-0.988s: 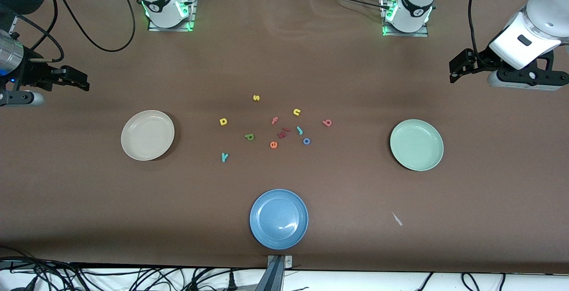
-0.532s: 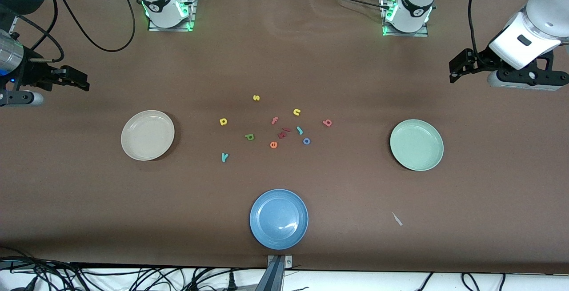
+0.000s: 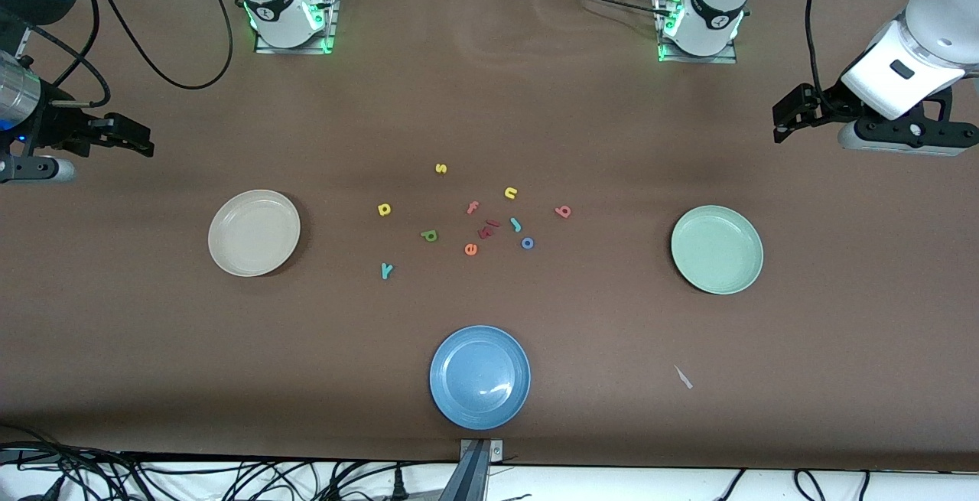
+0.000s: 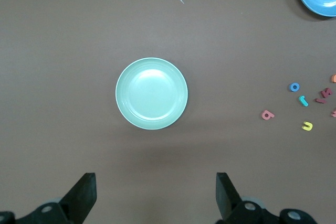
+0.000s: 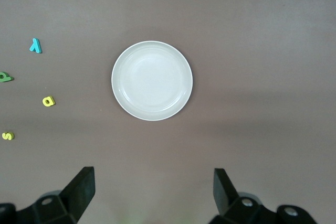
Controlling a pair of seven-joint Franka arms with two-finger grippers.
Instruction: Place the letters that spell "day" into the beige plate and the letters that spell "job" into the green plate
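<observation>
The letters that spell "day" lie loose on the brown bench (image 3: 153,348), all placed here against the blue plate (image 3: 479,377), which sits nearest the front camera close to the bench's front edge with bare cloth on both sides; a small pale scrap (image 3: 683,377) lies level with it toward the left arm's end; farther from the camera than the blue plate come the teal "y" (image 3: 386,271), then the olive-green "d" (image 3: 429,235), then the yellow "a" (image 3: 384,209); the letters that spell "job" lie in the same cluster, the blue "o" (image 3: 527,242), the teal "j" (image 3: 515,224) and the pink-red "b" (image 3: 563,211), each apart from its neighbours; the beige plate (image 3: 254,232) stands toward the right arm's end and the green plate (image 3: 717,249) toward the left arm's end, both empty with open bench all round their rims; the yellow "s" (image 3: 440,168) lies farthest; the right end effector (image 3: 136,138) hangs over the bench's end past the beige plate, fingers spread wide and holding nothing; the left end effector (image 3: 788,115) hangs likewise past the green plate, wide and empty.
</observation>
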